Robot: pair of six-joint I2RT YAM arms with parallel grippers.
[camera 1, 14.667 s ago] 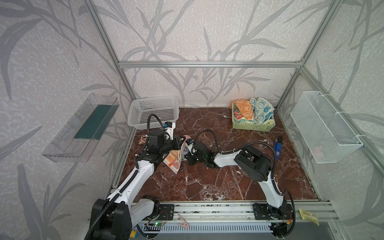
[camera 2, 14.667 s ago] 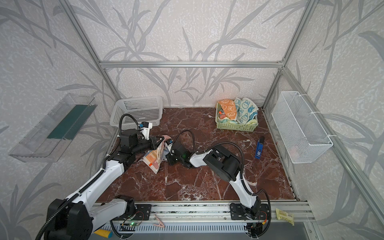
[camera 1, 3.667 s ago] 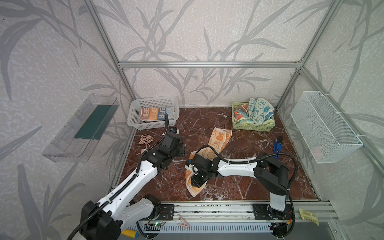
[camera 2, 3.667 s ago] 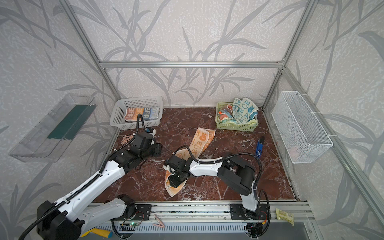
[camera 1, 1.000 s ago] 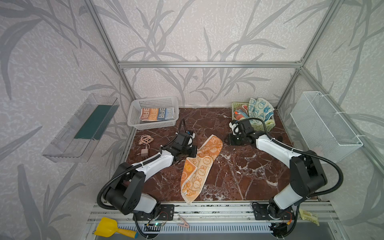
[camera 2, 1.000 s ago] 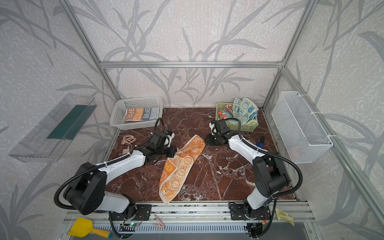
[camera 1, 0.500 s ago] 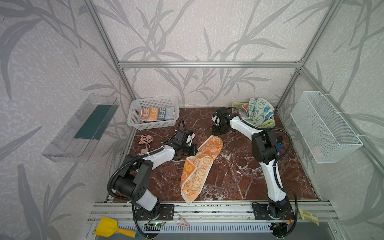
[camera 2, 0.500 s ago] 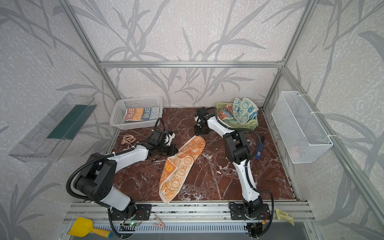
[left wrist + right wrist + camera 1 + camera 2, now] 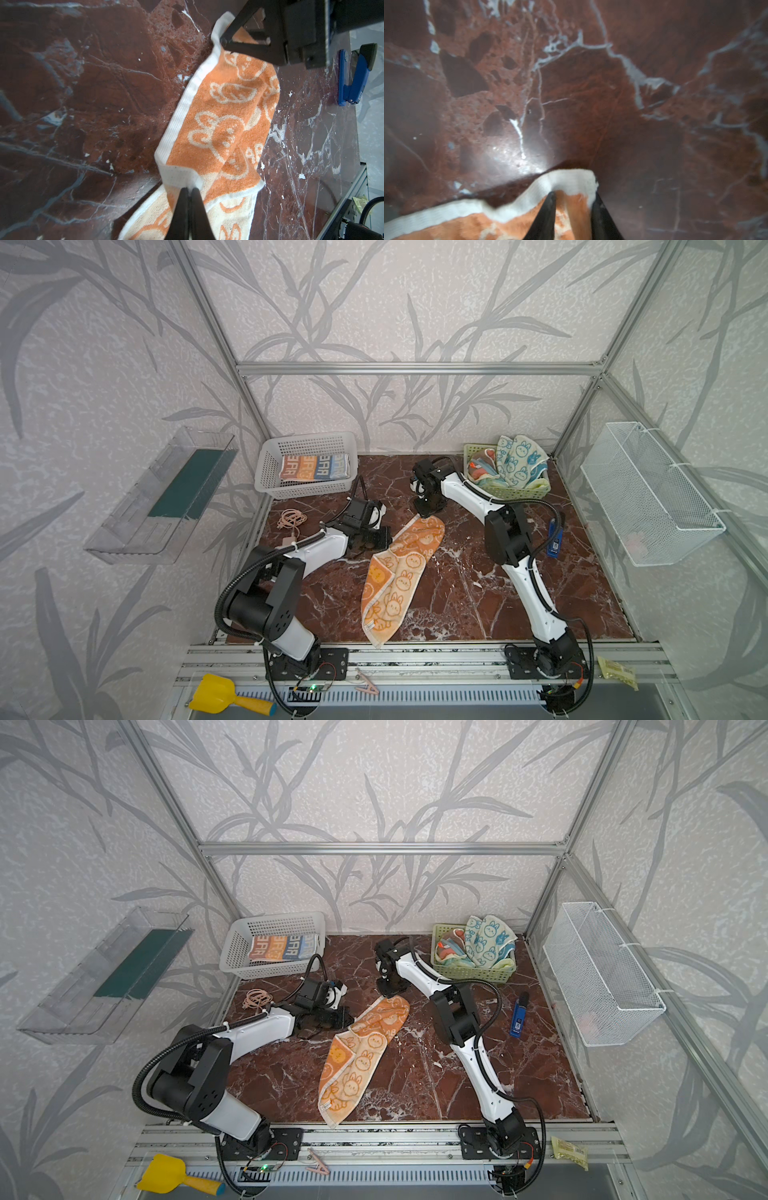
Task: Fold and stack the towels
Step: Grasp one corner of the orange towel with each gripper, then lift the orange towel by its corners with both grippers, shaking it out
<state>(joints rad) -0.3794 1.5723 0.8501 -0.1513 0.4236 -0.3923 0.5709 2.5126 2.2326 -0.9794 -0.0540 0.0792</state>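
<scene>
Our left end effector (image 9: 188,190) is pinched shut on the white hem of the orange towel (image 9: 399,568), at a doubled-over corner on its side, low over the table (image 9: 478,593). We see the towel lying as a long strip, slantwise across the middle of the table, its near end close to the front edge. It is orange terry with cream bunny outlines and a white border. At its far end our right end effector (image 9: 572,196) stands over the hem corner, jaws a little apart with cloth bunched between them; we cannot tell whether they grip. At the back, a lettered towel (image 9: 313,467) lies folded in the white basket (image 9: 266,472), and a white towel (image 9: 519,452) with blue bunnies is heaped with others in the green basket (image 9: 519,491).
</scene>
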